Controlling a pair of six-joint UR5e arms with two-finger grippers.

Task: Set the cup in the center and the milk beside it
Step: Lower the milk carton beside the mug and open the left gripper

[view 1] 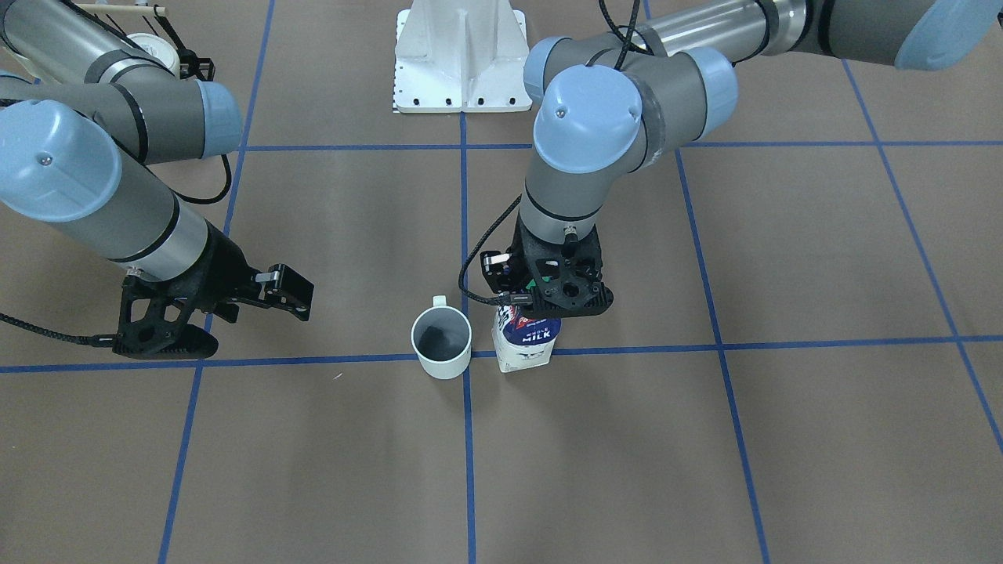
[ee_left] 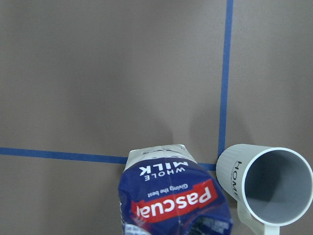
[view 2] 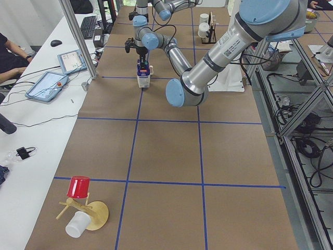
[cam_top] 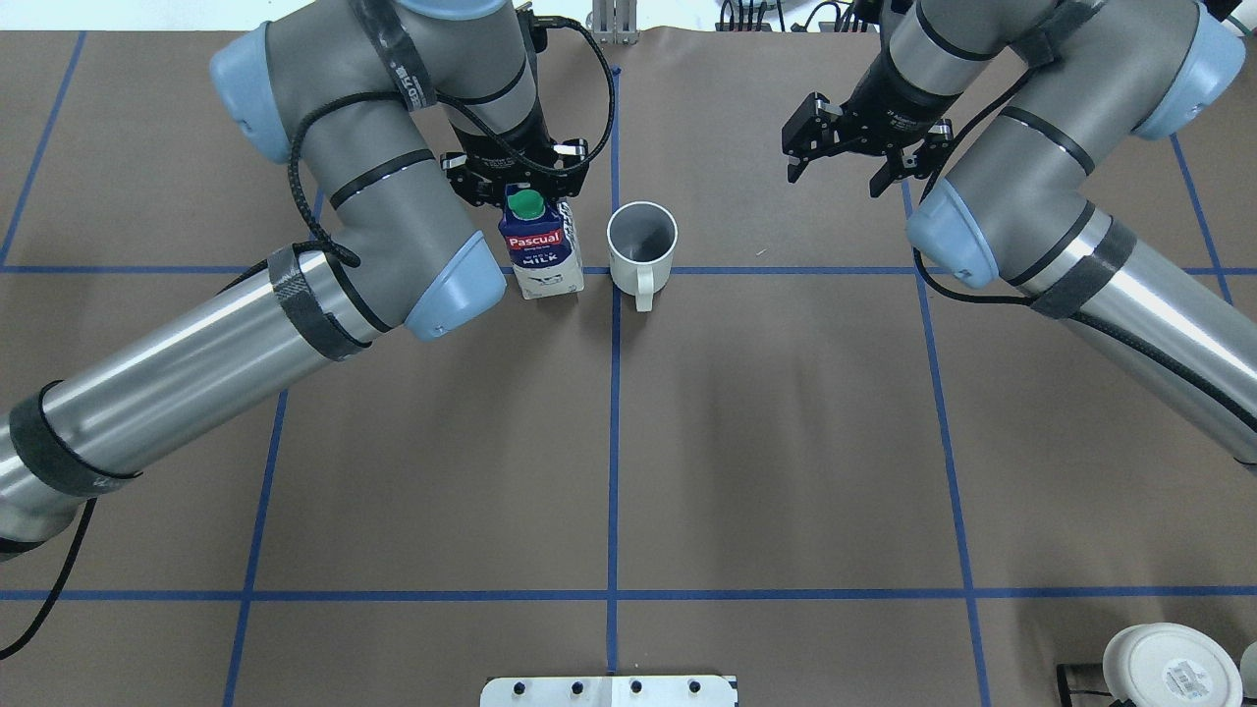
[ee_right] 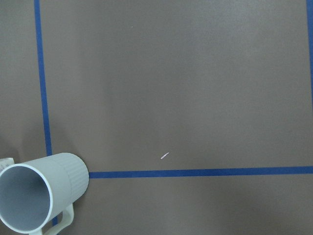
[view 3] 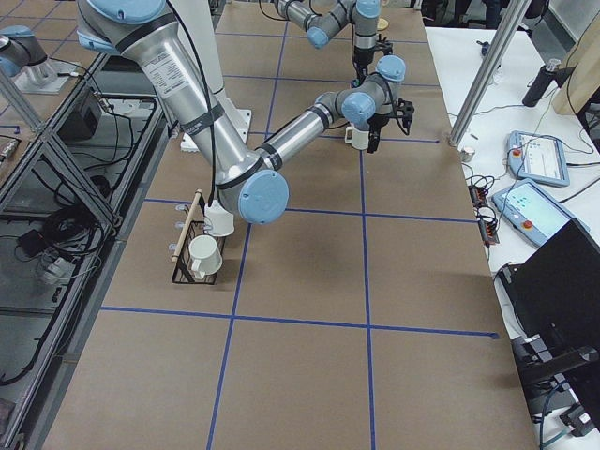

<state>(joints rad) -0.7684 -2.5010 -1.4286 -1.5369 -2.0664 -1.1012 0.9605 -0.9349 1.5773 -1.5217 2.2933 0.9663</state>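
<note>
The milk (cam_top: 540, 257), a blue and white carton with a green cap, stands upright on the brown table just left of the centre tape line; it also shows in the front view (view 1: 526, 345) and the left wrist view (ee_left: 171, 196). The cup (cam_top: 642, 241), a plain white mug with a grey inside, stands upright right beside it on the tape crossing, handle toward the robot, a small gap between them; it shows in the front view (view 1: 443, 345) too. My left gripper (cam_top: 525, 187) is over the milk, shut on its top. My right gripper (cam_top: 835, 179) is open and empty, well to the right of the cup.
Blue tape lines mark a grid on the table. The white robot base plate (cam_top: 609, 690) is at the near edge. A rack with white cups (cam_top: 1169, 668) stands at the near right corner. A red cup on a wooden stand (view 2: 80, 205) is at the table's far left end.
</note>
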